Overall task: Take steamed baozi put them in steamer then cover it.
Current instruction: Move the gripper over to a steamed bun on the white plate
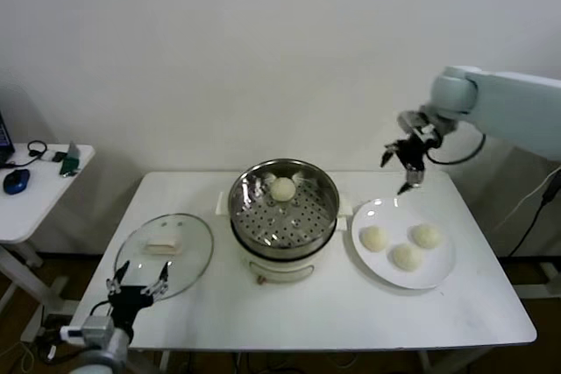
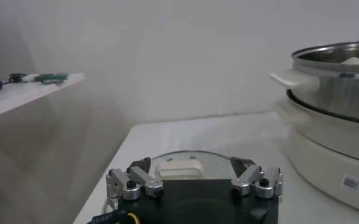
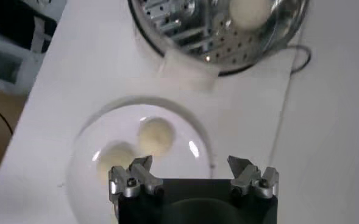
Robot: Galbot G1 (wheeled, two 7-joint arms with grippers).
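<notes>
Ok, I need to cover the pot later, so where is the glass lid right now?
In the head view the glass lid lies flat on the table, on the robot's left, just beside the steamer, with the open left gripper at its near edge.

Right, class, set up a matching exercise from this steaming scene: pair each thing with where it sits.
Things:
1. Clear round glass lid
2. Single cream-white dough bun
3. Three cream-white buns
4. Right gripper, jaws open

Places:
A. On the flat white plate
B. Inside the shiny steel steamer basket
C. Raised above the plate's far edge
D. Flat on the white table, on the steamer's left

Pairs: 1-D, 2-B, 3-A, 4-C
</notes>
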